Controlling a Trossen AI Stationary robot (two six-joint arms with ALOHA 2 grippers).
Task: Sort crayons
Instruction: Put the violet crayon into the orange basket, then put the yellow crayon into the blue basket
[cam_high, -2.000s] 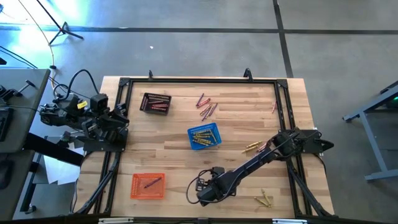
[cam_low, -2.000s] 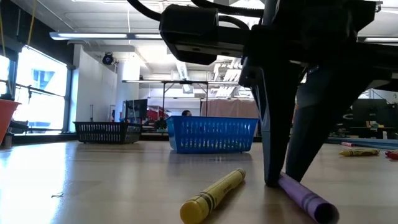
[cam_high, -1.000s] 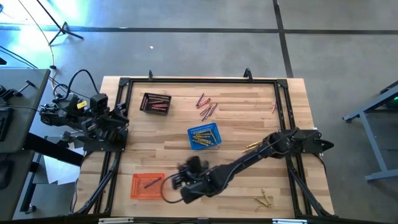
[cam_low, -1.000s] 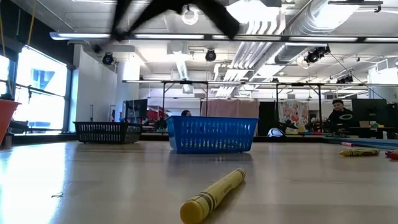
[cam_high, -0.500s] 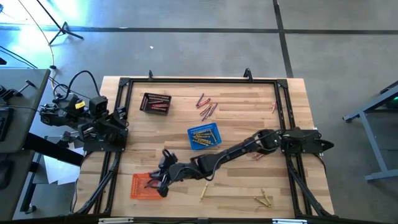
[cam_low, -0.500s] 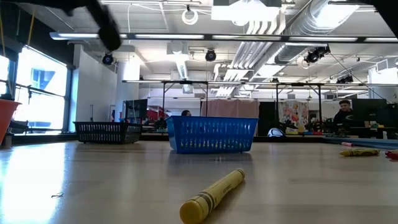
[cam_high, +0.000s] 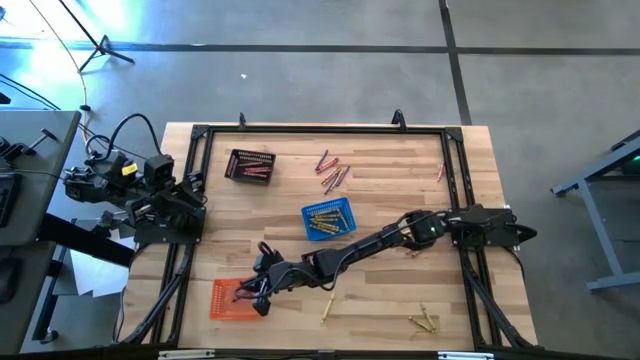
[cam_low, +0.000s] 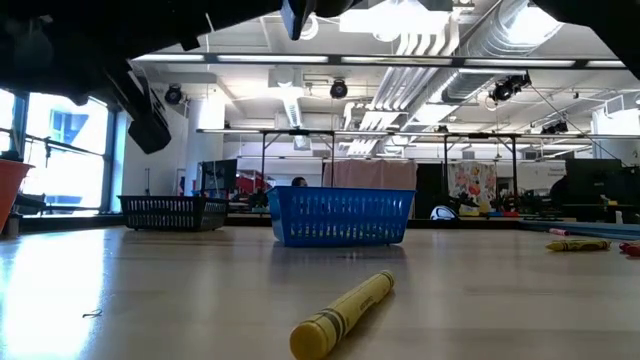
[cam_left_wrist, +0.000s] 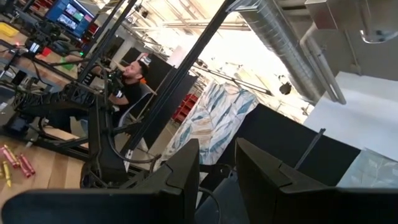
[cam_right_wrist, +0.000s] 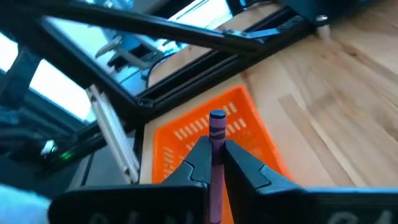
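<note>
The right tool (cam_right_wrist: 214, 163) is pressed together on a purple crayon (cam_right_wrist: 216, 134), which stands up between its fingers, and it hangs just above the orange mesh basket (cam_high: 226, 300), right at that basket's near edge. To my eye this crayon is about to be dropped in, so this one sort is nearly done but not finished.

Inside the orange basket, just under the tool, one dark crayon (cam_high: 240, 295) already lies. Farther off from the tool, the blue mesh basket (cam_high: 328, 220) holds a bunch of yellow crayons and the black mesh basket (cam_high: 249, 165) holds reddish ones.

Plenty is left loose on the bench (cam_high: 380, 170): a yellow crayon (cam_high: 327, 308) just beside the tool's arm, a small yellow group (cam_high: 424, 322) well beyond it, a red-pink cluster (cam_high: 331, 172) far past the blue basket, and a single pink one (cam_high: 439, 172) near the right frame rail.

The left tool (cam_left_wrist: 216, 168) waits off the bench's side, its fingers slightly apart with nothing between them. I would call the task around halfway
</note>
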